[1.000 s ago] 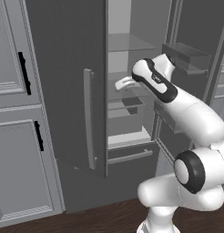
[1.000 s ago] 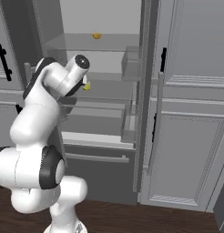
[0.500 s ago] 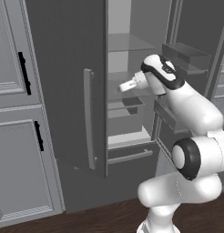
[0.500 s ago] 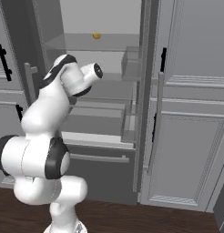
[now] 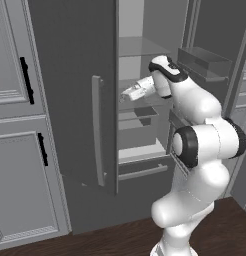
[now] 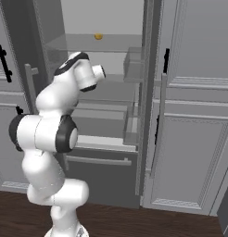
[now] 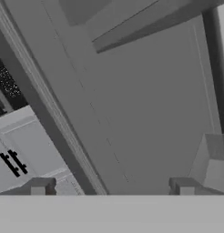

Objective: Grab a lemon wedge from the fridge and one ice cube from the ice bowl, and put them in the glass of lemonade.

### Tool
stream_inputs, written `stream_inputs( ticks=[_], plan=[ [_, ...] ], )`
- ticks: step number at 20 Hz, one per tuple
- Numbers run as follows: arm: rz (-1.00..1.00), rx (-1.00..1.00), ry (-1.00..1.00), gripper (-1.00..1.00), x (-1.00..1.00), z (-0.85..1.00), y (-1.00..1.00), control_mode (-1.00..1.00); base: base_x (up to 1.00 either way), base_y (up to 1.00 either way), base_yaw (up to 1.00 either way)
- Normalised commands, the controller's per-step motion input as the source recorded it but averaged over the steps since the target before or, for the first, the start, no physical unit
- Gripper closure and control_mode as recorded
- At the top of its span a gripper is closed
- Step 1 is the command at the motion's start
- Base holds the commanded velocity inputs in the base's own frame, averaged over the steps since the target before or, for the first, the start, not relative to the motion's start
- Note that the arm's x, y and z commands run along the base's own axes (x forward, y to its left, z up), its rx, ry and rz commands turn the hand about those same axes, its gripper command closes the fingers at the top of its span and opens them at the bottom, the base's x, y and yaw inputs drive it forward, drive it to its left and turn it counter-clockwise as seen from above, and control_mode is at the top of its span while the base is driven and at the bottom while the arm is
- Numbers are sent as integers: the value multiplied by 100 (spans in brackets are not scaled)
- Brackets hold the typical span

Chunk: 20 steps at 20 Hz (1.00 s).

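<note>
The pincer (image 5: 126, 95) is held spread and empty at the mouth of the open fridge (image 5: 75, 100), turned toward the inner side of the left fridge door; beyond it, higher and deeper in, an orange piece (image 6: 98, 36) is seen resting on an upper glass shelf (image 6: 92, 44), well apart from the fingertips (image 7: 38, 187).

Lemon wedge (image 6: 98, 36) too small to make out its shape

Matt dark-grey fridge (image 5: 70, 100), translucent glass shelves (image 6: 106, 44), dark glossy wood floor (image 6: 134, 222).
</note>
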Motion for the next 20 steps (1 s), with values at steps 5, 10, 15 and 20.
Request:
stream_inputs(
  ticks=[5,10,15,20],
  plan=[
    [7,0,5,-100,31,-1,17,-100,0,0,0],
    [0,1,-7,-100,0,-27,62,-100,0,0,0],
    [1,8,-27,-100,-17,-26,68,-100,0,0,0],
    [3,16,-34,-100,-51,3,56,-100,0,0,0]
  ],
)
